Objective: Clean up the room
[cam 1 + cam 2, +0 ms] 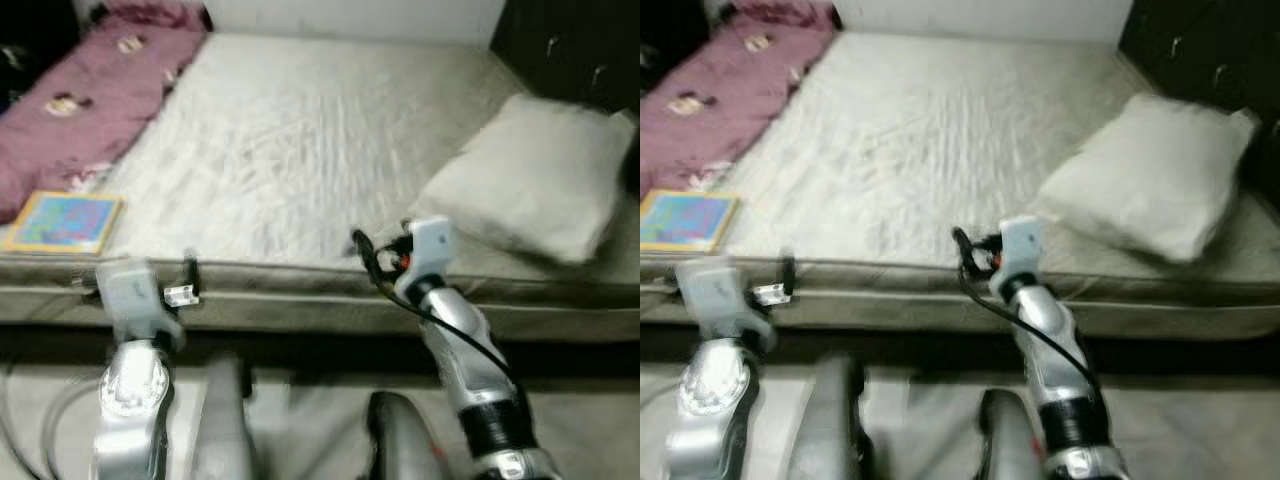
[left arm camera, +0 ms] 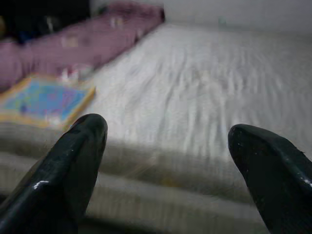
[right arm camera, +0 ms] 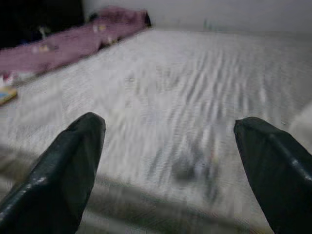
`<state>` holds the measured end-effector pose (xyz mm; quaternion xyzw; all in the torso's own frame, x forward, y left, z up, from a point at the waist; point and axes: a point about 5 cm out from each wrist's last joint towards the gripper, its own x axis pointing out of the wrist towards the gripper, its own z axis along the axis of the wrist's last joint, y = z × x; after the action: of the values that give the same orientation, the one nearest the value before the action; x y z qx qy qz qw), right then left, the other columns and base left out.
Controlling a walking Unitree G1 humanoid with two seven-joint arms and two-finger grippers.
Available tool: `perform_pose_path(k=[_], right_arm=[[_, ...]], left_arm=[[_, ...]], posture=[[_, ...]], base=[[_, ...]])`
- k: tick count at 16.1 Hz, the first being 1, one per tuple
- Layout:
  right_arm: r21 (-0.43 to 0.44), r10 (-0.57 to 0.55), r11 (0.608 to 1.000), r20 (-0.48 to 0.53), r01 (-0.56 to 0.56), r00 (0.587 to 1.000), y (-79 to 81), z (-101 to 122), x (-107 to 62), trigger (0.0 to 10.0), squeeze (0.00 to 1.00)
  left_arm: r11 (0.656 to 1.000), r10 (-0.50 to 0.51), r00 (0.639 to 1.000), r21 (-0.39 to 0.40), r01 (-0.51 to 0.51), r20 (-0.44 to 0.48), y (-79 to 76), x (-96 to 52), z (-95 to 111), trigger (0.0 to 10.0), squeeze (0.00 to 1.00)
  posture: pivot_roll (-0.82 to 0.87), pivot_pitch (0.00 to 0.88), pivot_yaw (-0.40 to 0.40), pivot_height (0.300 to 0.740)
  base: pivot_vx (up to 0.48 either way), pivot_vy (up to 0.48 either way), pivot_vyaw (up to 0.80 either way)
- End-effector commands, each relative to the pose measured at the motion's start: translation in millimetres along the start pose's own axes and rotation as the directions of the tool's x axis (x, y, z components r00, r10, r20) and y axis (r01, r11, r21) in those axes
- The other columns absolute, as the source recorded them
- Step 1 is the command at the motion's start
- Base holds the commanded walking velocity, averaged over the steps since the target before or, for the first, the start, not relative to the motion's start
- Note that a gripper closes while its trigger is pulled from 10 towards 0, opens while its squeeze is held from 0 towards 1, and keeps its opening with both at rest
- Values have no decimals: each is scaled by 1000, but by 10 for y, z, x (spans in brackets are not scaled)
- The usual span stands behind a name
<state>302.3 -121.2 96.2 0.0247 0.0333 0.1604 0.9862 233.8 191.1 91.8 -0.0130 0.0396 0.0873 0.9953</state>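
A bed with a wrinkled white sheet (image 1: 300, 140) lies in front of me. A colourful flat book (image 1: 65, 222) rests near its front left corner, beside a pink patterned blanket (image 1: 90, 100) bunched along the left side. A white pillow (image 1: 535, 180) lies on the right side. Both arms are raised at the bed's front edge. My left gripper (image 2: 168, 136) is open and holds nothing, pointing over the sheet with the book off to one side. My right gripper (image 3: 170, 131) is also open and holds nothing, aimed across the middle of the sheet.
The mattress's front edge (image 1: 300, 285) runs across the view just beyond my wrists. Dark furniture (image 1: 575, 45) stands behind the pillow at the back right. A white wall (image 1: 350, 15) closes the far side. The pictures are slightly blurred.
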Motion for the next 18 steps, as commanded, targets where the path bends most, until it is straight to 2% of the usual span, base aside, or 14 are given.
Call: perform_pose_path(k=[1, 7, 10, 18], right_arm=[[-5, 15, 1000, 10, -15, 1000, 30, 41, 34, 10000, 0], [-65, 101, 993, 12, -100, 995, 147, 44, 62, 10000, 0], [-86, 125, 989, 14, -123, 992, 189, 40, 47, 10000, 0], [-60, 127, 990, -9, -127, 992, 191, 7, 71, 10000, 0]], left_arm=[[1000, 15, 999, 11, -15, 37, 21, 43, 95, 10000, 0], [1000, 4, 999, 16, -5, 44, 24, 63, 111, 10000, 0], [1000, -20, 999, 7, 20, 46, 14, 44, 110, 10000, 0], [999, -33, 999, -3, 34, 42, -2, 51, 110, 10000, 0]], posture=[[-34, 30, -39, 563], [-30, 37, -49, 563], [-30, 37, -49, 563], [-34, 54, -45, 563]], base=[[0, 0, 0], [0, 0, 0], [0, 0, 771], [276, 0, 0]])
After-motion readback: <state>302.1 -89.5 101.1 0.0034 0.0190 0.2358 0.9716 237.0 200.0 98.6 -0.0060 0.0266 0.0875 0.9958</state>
